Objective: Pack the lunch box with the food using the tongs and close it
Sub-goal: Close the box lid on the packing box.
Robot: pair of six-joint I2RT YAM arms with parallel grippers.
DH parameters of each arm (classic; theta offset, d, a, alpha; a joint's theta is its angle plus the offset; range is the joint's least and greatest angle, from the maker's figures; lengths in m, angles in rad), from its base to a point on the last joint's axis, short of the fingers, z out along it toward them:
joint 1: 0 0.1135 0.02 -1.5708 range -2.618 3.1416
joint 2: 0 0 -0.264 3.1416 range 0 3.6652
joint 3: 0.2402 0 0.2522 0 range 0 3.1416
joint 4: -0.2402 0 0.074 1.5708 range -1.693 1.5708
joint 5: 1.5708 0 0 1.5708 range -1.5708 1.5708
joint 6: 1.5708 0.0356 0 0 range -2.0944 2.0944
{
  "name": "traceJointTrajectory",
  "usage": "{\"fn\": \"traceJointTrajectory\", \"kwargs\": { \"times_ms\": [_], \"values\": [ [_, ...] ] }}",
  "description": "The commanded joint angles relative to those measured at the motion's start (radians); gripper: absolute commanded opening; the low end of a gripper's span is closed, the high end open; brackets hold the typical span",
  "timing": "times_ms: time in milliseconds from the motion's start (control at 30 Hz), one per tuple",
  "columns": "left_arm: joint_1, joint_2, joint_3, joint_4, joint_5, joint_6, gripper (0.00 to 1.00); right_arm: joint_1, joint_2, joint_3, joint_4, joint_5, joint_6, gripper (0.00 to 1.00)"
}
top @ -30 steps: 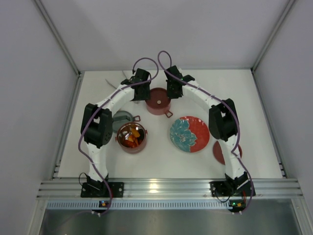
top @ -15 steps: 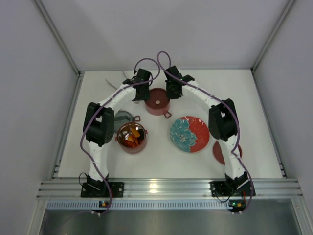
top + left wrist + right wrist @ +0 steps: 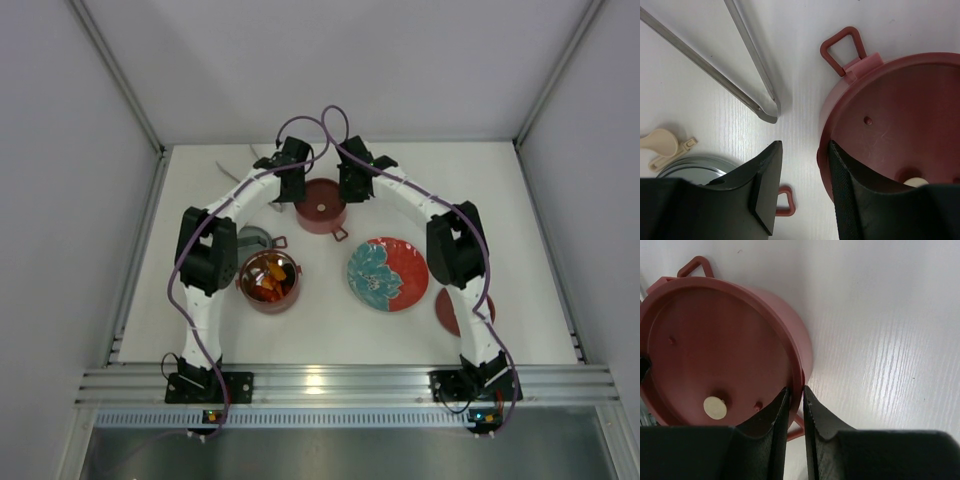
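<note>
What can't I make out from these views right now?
Lidded pot contents: lid covers them, every view.
Tongs: far ends cut off by left wrist view's top edge; left arm covers most from above.
Spare lid: right arm overlaps it, top view.
Food pieces: too small, top view.

A flowered red plate [image 3: 408,262] is lying on the white table [image 3: 520,230]; a grey dish [image 3: 251,238] is sitting apart from it, beside a cream spoon [image 3: 660,143].
</note>
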Motion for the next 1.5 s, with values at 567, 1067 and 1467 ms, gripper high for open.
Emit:
{"fn": "traceJointTrajectory", "kwargs": {
  "times_ms": [567, 1067, 1467],
  "values": [
    [0.011, 0.107, 0.029, -0.157, 0.002, 0.066, 0.4, -0.034, 0.17, 0.208, -0.163, 0.013, -0.068, 0.35],
    [-0.03, 0.161, 0.072, -0.202, 0.027, 0.104, 0.33, -0.062, 0.087, 0.138, -0.016, -0.058, -0.048, 0.36],
    [-0.073, 0.171, 0.097, -0.199, 0.073, 0.132, 0.33, -0.061, 0.058, 0.011, -0.005, -0.03, -0.025, 0.33]
  ]
}}
